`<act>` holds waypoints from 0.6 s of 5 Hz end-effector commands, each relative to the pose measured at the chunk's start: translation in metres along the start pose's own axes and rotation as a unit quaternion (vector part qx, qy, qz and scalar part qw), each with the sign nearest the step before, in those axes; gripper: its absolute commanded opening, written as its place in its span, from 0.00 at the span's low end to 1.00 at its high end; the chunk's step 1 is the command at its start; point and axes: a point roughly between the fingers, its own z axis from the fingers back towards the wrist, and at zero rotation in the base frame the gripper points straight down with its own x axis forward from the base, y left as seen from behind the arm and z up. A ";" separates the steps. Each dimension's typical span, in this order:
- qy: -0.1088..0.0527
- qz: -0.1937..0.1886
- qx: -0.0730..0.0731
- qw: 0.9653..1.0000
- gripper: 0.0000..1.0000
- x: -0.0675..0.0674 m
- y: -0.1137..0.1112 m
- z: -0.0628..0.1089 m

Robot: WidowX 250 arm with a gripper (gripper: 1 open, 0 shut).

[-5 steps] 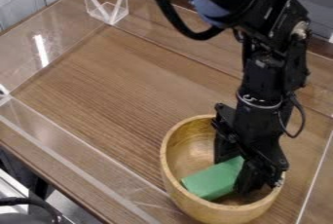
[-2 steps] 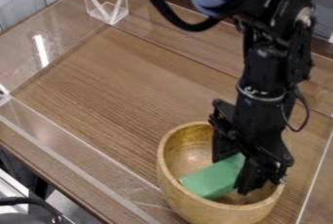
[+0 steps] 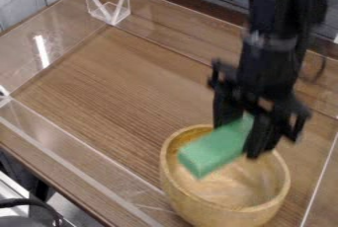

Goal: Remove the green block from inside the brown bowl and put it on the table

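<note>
The green block (image 3: 209, 152) hangs tilted just above the brown bowl (image 3: 169, 167), its lower left end over the bowl's left rim. My gripper (image 3: 254, 134) is shut on the block's upper right end, with the black arm rising straight up behind it. The tan bowl sits at the front right of the wood-grain table (image 3: 126, 83), and its inside looks bare.
Low clear plastic walls (image 3: 53, 34) run along the table's left and back edges. A small clear plastic stand (image 3: 106, 4) sits at the back left corner. Bare tabletop spreads to the left of the bowl and behind it.
The gripper has risen with the green block, lifting it from the bottom of the bowl to above the rim. The bowl has stayed in place.
</note>
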 end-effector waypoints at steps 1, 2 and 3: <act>-0.048 0.061 0.003 0.997 0.00 0.001 0.037 0.062; -0.059 0.112 0.006 0.992 0.00 -0.022 0.081 0.081; -0.067 0.134 0.016 0.989 0.00 -0.035 0.129 0.087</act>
